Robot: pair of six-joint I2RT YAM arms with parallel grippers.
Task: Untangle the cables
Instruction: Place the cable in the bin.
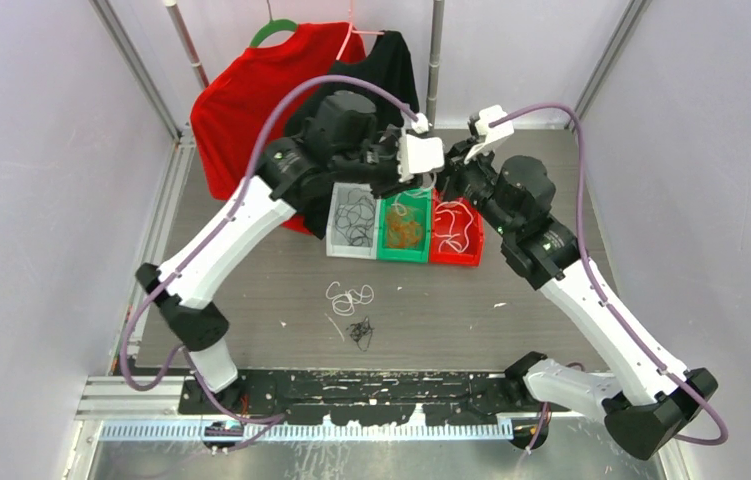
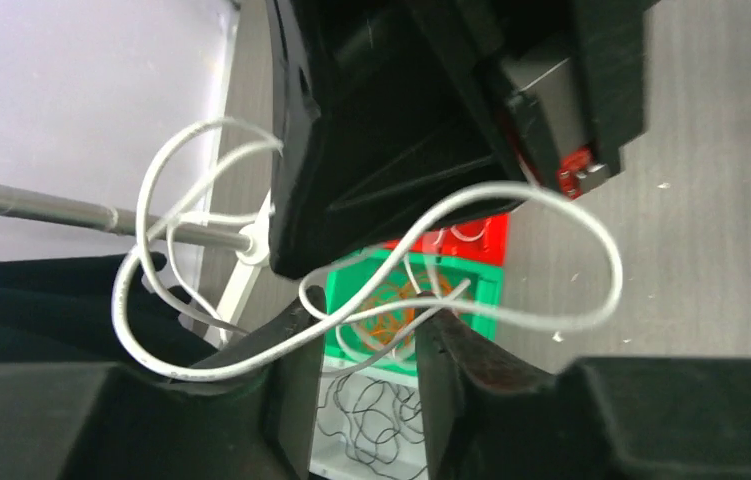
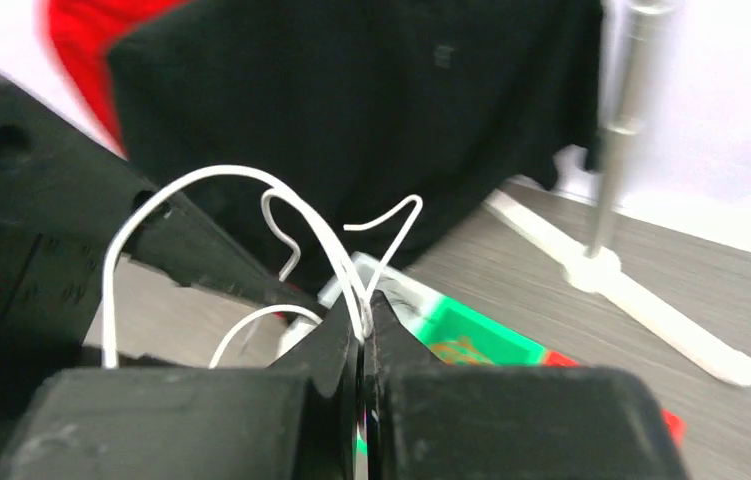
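The white cable hangs in the air between the two arms, above the green bin at the far middle of the worktop. The right pincer is clamped on one strand at its very tips. From there the loops rise and curl away to its left, toward the other arm. The left pincer stands with its fingers apart, and the cable's wide loops run crosswise over the gap, their long axis side to side in that view. The next move probably turns on the loops slipping sideways off the left fingers. Whether the cable touches their pads cannot be told. From above, the wrists hide the cable, and the right wrist view is blurred.
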